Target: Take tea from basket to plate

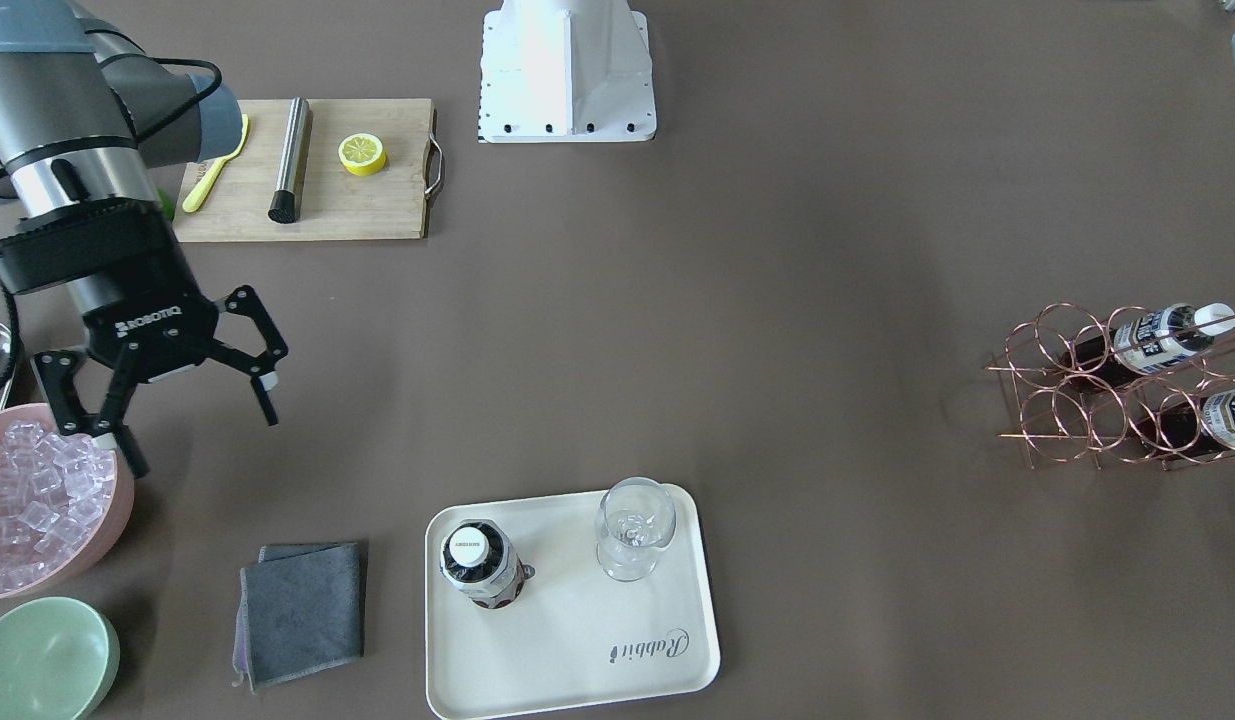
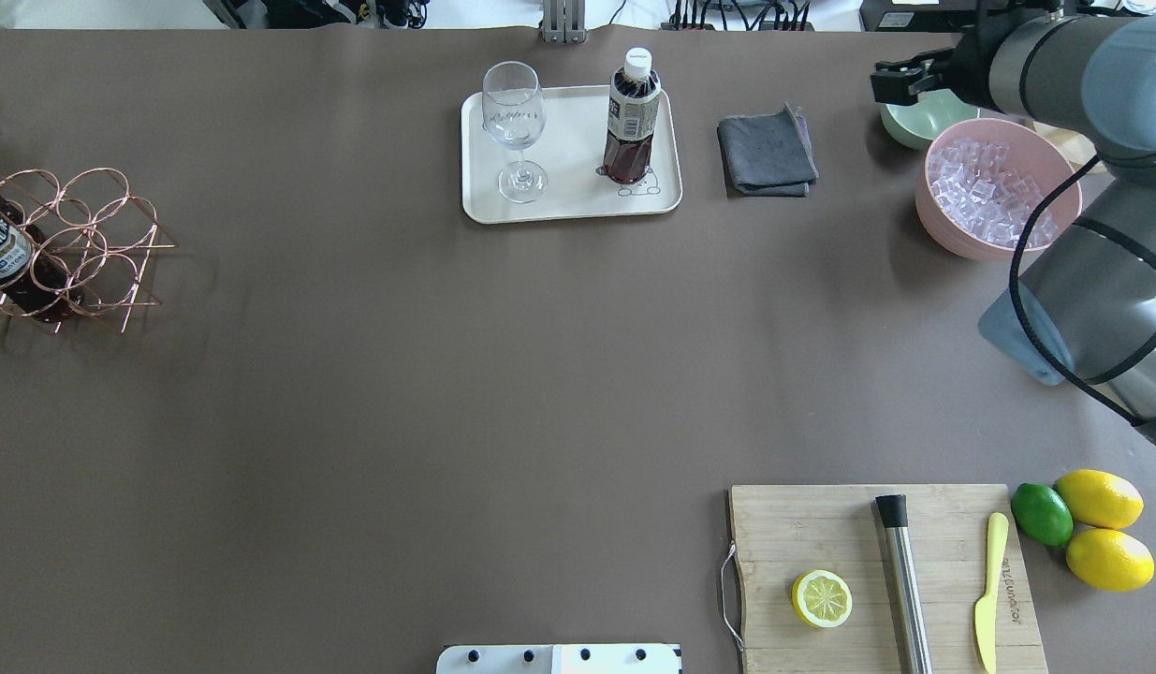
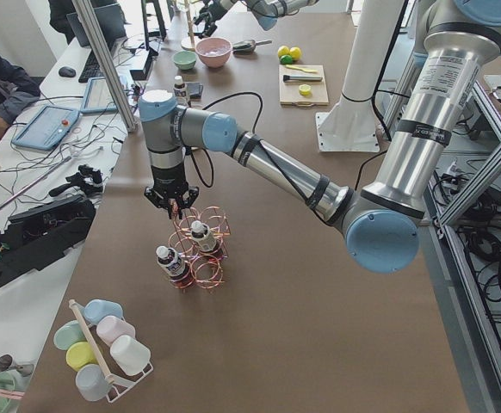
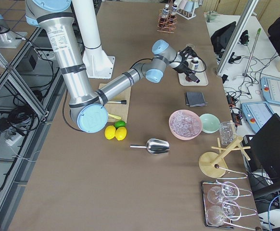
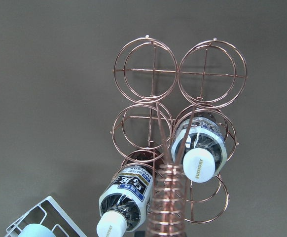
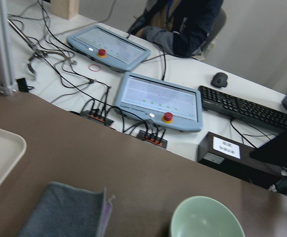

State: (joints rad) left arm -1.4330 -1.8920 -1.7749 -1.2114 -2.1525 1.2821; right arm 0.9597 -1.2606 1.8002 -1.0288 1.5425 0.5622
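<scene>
One tea bottle (image 1: 480, 565) stands upright on the cream plate (image 1: 577, 640) beside a clear stemmed glass (image 1: 632, 525). Two more tea bottles (image 5: 200, 148) (image 5: 126, 192) lie in the rings of the copper wire basket (image 1: 1077, 400). My left gripper (image 3: 175, 206) is shut on the basket's coiled handle; it shows only in the exterior left view. My right gripper (image 1: 199, 430) is open and empty, above the table by the pink bowl, well away from the plate.
A pink bowl (image 1: 117, 520) of ice cubes, a green bowl (image 1: 42, 655) and a folded grey cloth (image 1: 302, 610) lie near the right gripper. A wooden cutting board (image 1: 377, 210) holds a half lemon, a steel muddler and a yellow knife. The robot base (image 1: 567, 70) is at the back.
</scene>
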